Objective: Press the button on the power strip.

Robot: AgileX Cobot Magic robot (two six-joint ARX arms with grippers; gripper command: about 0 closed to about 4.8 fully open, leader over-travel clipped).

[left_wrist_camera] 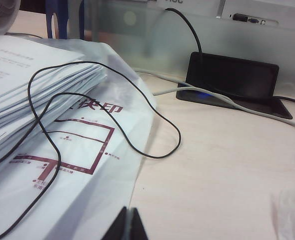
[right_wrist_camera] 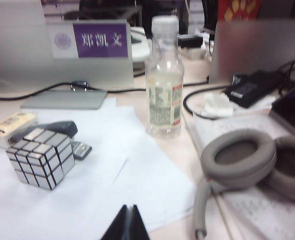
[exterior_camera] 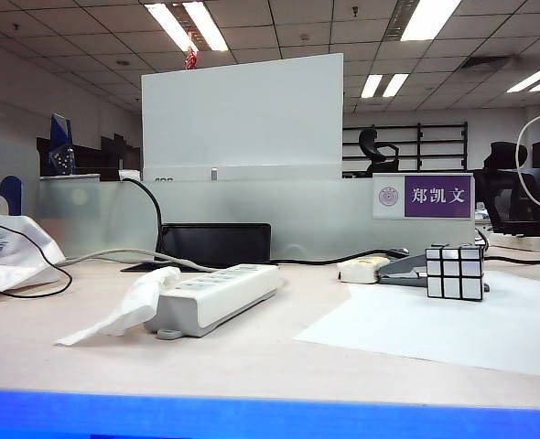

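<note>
Grippers first: neither arm shows up in the exterior view, so each one only appears in its own wrist camera. The left gripper (left_wrist_camera: 127, 225) has its dark fingertips pressed together into a point, nothing between them, hanging above the desk right at the edge of a clear plastic bag of printed paper sheets (left_wrist_camera: 32, 85). A thin black looping wire (left_wrist_camera: 155, 112) trails over that bag, and further out ahead sits a flat black dock with a blue light (left_wrist_camera: 235, 80).

The right gripper (right_wrist_camera: 129, 224) is pinched closed and empty too, hovering over a white sheet of paper (right_wrist_camera: 112, 200). Ahead of it and off to one side stands a silver mirror cube puzzle (right_wrist_camera: 40, 157), with a clear plastic drink bottle (right_wrist_camera: 164, 85) further out and grey padded headphones (right_wrist_camera: 247, 162) on the other side.

The long pale grey-white power strip (exterior_camera: 217, 297) lies on the beige desktop (exterior_camera: 270, 357), well apart from both grippers as far as I can tell, a crumpled white tissue (exterior_camera: 128, 311) touching its near end. Behind is a frosted partition with a purple name plate (exterior_camera: 437, 196), office ceiling lights overhead.
</note>
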